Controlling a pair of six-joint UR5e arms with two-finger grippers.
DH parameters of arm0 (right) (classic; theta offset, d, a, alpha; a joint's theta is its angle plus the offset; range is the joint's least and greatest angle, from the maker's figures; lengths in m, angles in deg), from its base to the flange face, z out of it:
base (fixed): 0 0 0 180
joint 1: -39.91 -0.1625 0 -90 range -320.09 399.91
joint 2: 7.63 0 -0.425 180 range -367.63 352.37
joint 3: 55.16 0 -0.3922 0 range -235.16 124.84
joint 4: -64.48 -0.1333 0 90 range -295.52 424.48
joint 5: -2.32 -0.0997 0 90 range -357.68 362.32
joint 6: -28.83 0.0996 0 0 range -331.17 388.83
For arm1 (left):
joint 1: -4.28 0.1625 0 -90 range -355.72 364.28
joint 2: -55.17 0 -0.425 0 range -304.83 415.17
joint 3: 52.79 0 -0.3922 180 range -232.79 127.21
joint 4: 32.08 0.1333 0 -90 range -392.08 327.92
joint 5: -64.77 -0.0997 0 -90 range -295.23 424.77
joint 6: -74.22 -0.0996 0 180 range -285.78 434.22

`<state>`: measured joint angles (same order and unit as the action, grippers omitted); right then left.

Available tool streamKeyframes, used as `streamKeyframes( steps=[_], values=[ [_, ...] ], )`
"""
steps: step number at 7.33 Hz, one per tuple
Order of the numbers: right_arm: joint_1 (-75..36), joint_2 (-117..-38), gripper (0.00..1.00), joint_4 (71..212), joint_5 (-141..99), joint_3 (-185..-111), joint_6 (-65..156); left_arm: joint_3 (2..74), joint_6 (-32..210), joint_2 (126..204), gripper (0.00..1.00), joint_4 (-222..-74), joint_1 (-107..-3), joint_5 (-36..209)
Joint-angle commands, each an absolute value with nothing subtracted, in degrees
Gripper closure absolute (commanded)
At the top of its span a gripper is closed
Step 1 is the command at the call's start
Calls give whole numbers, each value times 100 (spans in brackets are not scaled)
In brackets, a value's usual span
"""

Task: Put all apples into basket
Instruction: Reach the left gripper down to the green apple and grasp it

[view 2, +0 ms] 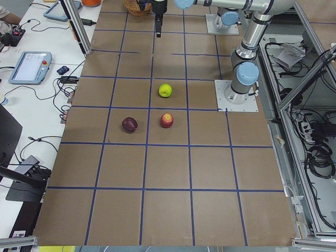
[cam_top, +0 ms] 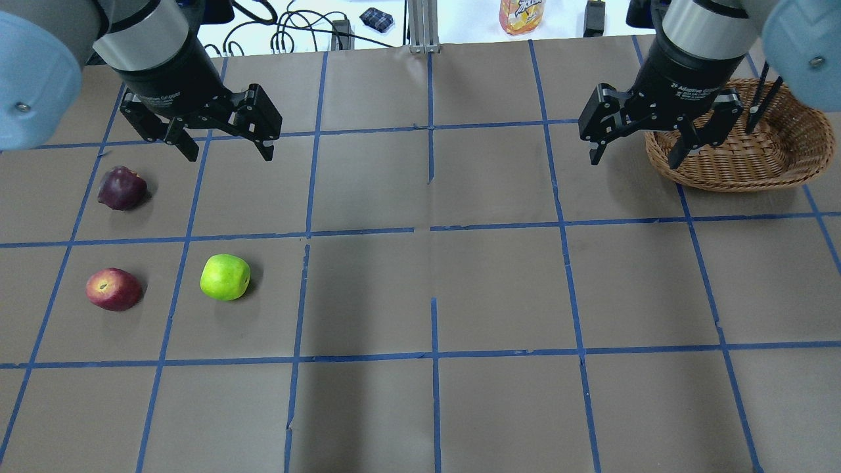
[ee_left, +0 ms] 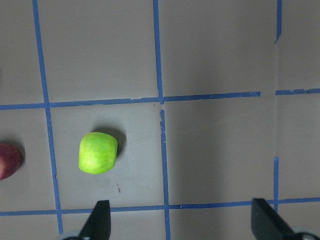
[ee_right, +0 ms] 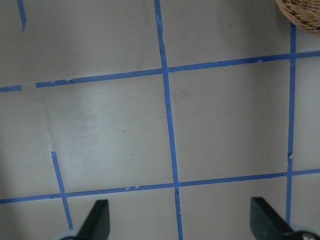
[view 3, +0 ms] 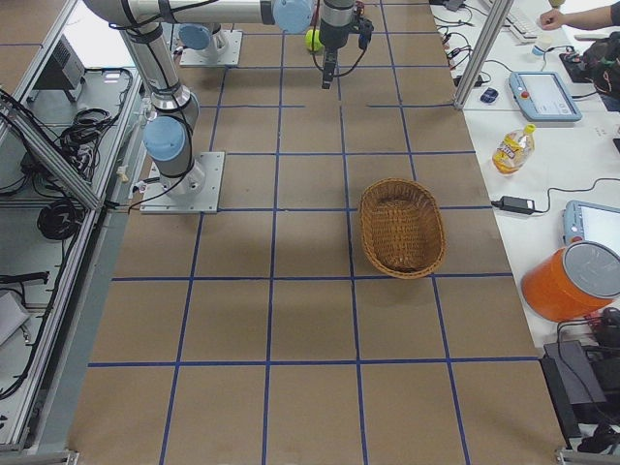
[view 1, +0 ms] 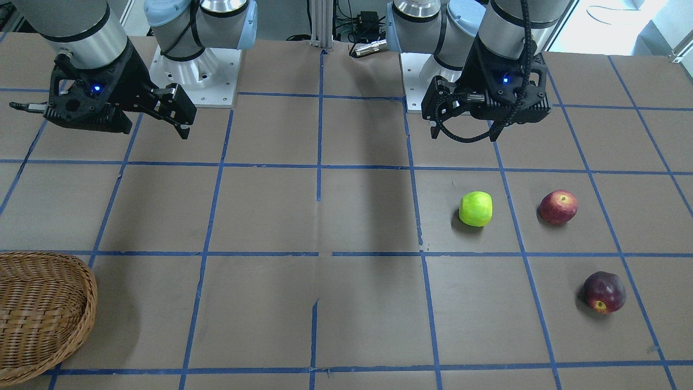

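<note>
Left gripper (cam_top: 230,155) clear of green apple (cam_top: 225,277)

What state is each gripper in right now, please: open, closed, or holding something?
Left gripper: open, holding nothing.
Right gripper: open, holding nothing.

Basket (view 1: 48,314) partly beyond frame edge
</note>
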<state>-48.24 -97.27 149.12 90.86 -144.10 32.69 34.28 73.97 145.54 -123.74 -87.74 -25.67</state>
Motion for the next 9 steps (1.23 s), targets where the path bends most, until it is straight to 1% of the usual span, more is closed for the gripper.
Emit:
streamKeyframes(
  steps=[1, 4, 5, 6, 8, 9],
  values=[
    [-4824, -9728, 0, 14921, 9091, -14419, 3261, 3440, 7396, 14552, 0, -12375, -8774, -2567],
    [-4833, -9754, 0, 14921, 9091, -14437, 3270, 3475, 7343, 14561, 0, -12393, -8731, -2602],
    [-4824, -9754, 0, 14921, 9091, -14445, 3270, 3718, 7360, 14509, 0, -12375, -8695, -2629],
    [-4833, -9754, 0, 14921, 9091, -14454, 3261, 4139, 7343, 14508, 0, -12193, -8573, -2629],
    [-4824, -9745, 0, 14938, 9091, -14428, 3261, 5323, 6671, 14447, 0, -11001, -8065, -2690],
    [-4833, -9754, 0, 15017, 9091, -14445, 3269, 5912, 6579, 14412, 0, -10526, -8019, -3004]
  ],
)
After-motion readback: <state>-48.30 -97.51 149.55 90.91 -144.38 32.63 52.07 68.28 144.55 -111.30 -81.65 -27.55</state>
